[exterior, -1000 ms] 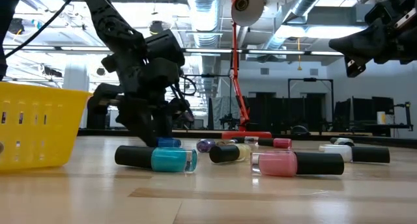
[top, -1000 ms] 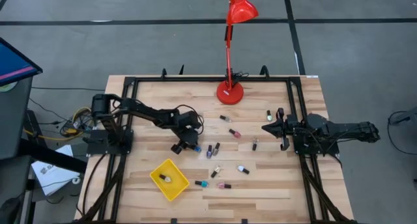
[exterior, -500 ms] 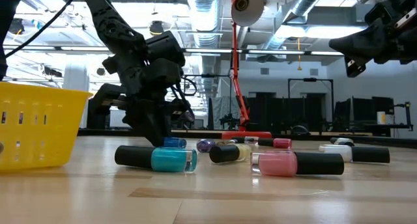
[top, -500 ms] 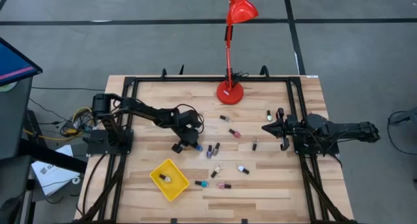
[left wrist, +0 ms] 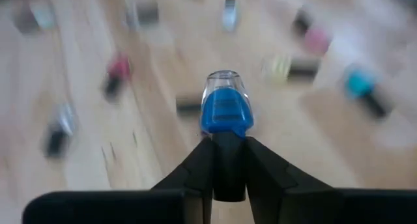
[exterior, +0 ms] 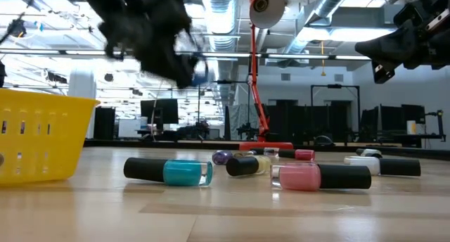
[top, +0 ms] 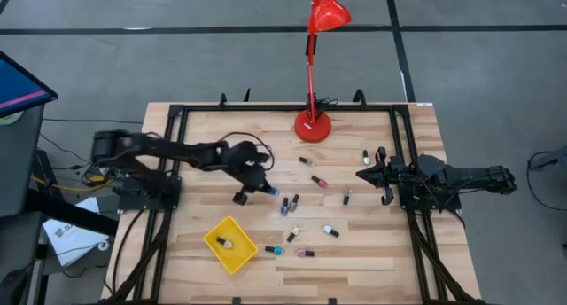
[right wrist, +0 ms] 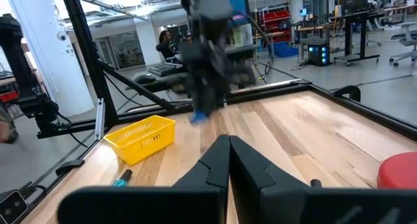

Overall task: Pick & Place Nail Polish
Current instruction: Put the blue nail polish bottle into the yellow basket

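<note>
My left gripper (top: 262, 186) is raised above the table's middle-left and shut on a blue nail polish bottle (left wrist: 225, 109), which also shows in the low view (exterior: 200, 69). Several other small bottles lie on their sides on the wood, among them a teal one (exterior: 186, 172) and a pink one (exterior: 299, 176). One bottle (top: 223, 242) lies in the yellow tray (top: 241, 254). My right gripper (top: 362, 175) is shut and empty, raised at the table's right side. My left gripper pinches the blue bottle's dark cap (left wrist: 229, 146) between its two fingers (left wrist: 197, 164). The blue glass body sticks out past the fingertips, in line with them. The bottle is lifted clear of the table.
A red desk lamp stands on its round base (top: 312, 126) at the table's far edge. A black frame (top: 177, 119) runs round the table top. The loose bottles lie between the two arms and near the tray.
My left gripper has risen from the table top with the blue bottle in its fingers. The bottle, down among the others a second ago, now hangs well above them. The other bottles and my right arm have stayed put.
</note>
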`<state>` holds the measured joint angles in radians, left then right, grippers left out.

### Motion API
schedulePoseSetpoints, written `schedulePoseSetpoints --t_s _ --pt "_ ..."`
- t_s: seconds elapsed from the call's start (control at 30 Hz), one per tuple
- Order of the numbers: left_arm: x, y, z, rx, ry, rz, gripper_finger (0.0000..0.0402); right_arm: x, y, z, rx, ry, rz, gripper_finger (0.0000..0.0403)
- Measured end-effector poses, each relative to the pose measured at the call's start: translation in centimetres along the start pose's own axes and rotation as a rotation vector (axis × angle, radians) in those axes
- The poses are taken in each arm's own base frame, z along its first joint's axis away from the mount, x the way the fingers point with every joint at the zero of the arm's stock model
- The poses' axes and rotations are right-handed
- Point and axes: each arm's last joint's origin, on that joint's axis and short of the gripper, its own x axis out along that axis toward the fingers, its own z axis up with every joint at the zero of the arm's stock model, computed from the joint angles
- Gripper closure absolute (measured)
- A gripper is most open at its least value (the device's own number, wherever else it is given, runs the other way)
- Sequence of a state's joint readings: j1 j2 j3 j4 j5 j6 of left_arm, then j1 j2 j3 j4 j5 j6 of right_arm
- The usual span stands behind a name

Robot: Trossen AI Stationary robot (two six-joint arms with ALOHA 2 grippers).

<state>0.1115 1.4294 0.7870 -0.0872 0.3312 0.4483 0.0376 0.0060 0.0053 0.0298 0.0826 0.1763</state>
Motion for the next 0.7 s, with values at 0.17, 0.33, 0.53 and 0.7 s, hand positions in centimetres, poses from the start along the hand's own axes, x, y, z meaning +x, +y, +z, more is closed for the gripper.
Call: schedulePoseSetpoints --t_s 0.17,0.33,0.53,0.7 --pt "-3.9 -3.0 3.0 0.032 -0.129 -0.031 0.0349 0.0 0.0 0.0 0.000 -0.001 0.000 0.0403" --pt "-6.5 -7.5 4.2 0.030 -0.145 -0.164 0.0349 0.0 0.0 0.0 0.000 -0.002 0.000 0.0403" --pt "-6.7 -12.6 4.4 0.030 -0.053 -0.235 0.0348 0.0 0.0 0.0 0.000 -0.001 0.000 0.0403" --pt "-5.2 -15.3 3.4 0.044 0.100 -0.265 0.0347 0.0 0.0 0.0 0.000 -0.001 0.000 0.0403"
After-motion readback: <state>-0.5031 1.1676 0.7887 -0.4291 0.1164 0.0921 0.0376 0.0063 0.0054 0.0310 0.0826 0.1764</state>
